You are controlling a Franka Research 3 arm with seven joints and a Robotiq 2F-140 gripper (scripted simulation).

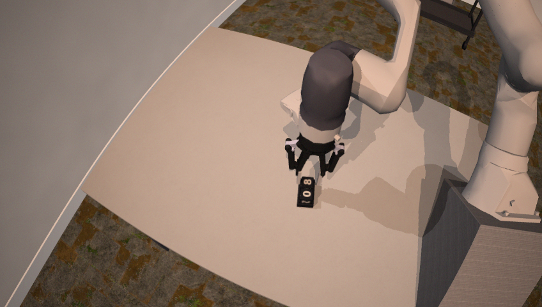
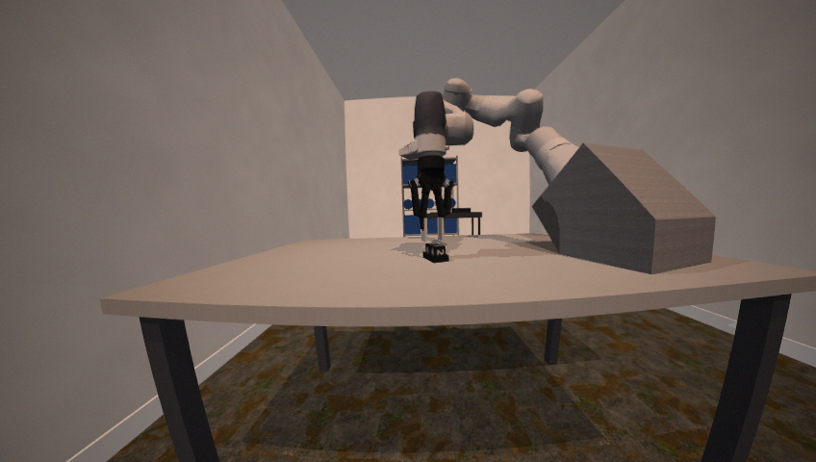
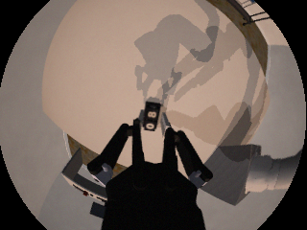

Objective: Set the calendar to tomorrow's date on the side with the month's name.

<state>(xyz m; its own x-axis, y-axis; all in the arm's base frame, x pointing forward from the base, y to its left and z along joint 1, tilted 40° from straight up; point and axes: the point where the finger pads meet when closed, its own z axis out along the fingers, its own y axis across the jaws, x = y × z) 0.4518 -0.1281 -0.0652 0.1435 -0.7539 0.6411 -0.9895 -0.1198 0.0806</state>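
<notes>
While the claw [image 1: 314, 171] was held partly closed on nothing above the bench [image 1: 197, 159], the calendar [image 1: 306, 192] was seen near the bench's middle, just below the fingertips, its long axis running toward the near edge.

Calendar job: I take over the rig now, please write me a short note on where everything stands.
Gripper: part open, fingers holding nothing, above the table beside the calendar's far end.
Calendar: both cubes side by side in the tray, tray flat on the table. Top faces read 8 and 0; the side with the month is too small to read.
Done: nothing visible.
Left: set tomorrow's date, release.
</notes>
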